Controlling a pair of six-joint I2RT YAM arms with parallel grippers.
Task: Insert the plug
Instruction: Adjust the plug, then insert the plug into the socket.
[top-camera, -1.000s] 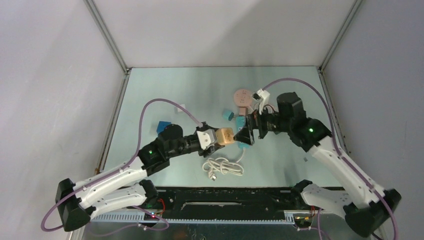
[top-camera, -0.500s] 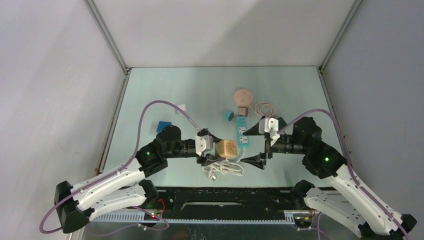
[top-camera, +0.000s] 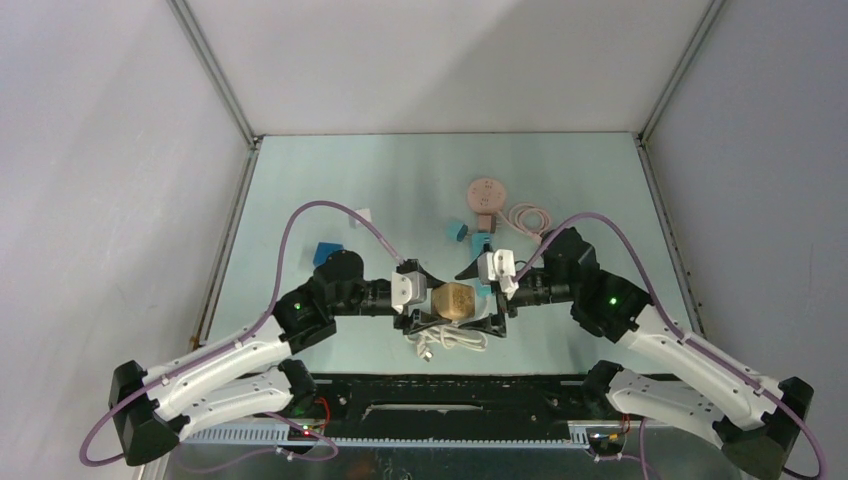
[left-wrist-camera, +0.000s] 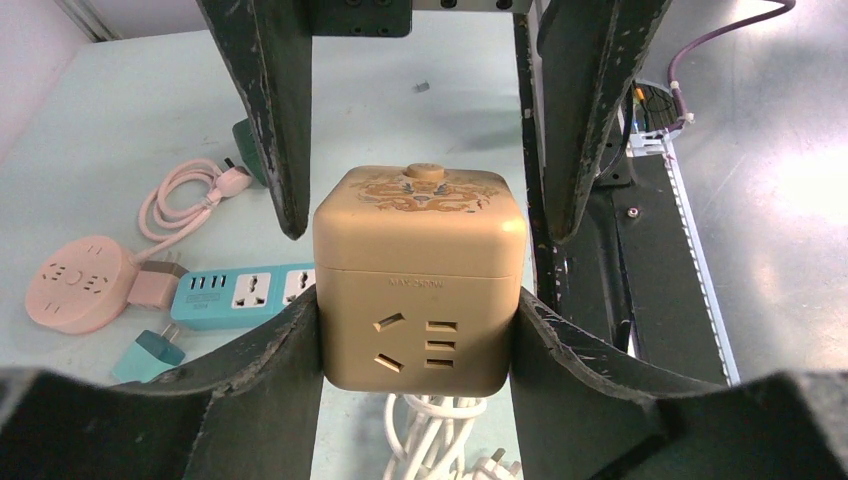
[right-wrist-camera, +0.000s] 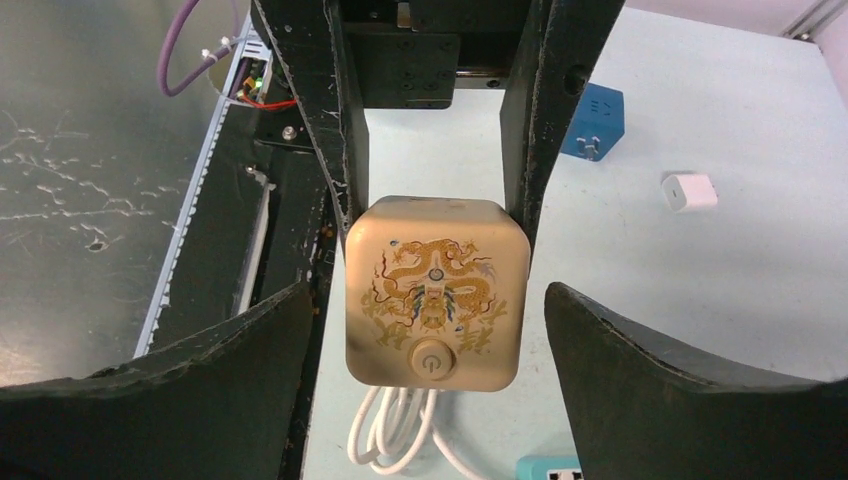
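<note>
A tan cube socket (top-camera: 455, 300) with a gold dragon print is held above the table, and my left gripper (top-camera: 447, 303) is shut on its two sides. In the left wrist view the cube (left-wrist-camera: 420, 260) shows its socket holes between my left gripper (left-wrist-camera: 418, 305). My right gripper (right-wrist-camera: 428, 295) faces the cube's button side (right-wrist-camera: 435, 290), open, with a finger on each side and gaps to both. In the top view my right gripper (top-camera: 480, 298) straddles the cube from the right. The white plug (left-wrist-camera: 500, 468) lies on the table under the cube, at the end of a coiled white cable (top-camera: 450, 338).
A teal power strip (left-wrist-camera: 240, 295) lies beyond the cube, with a pink round socket (top-camera: 487, 192) and its pink cable (top-camera: 525, 215) behind it. A small teal plug (top-camera: 457, 232), a blue adapter (top-camera: 327, 253) and a white charger (top-camera: 362, 214) lie to the left. The black base rail (top-camera: 450, 395) runs along the near edge.
My right arm swung in from the far side and brought its open fingers around the cube. My left gripper carried the cube a little nearer, still shut on it.
</note>
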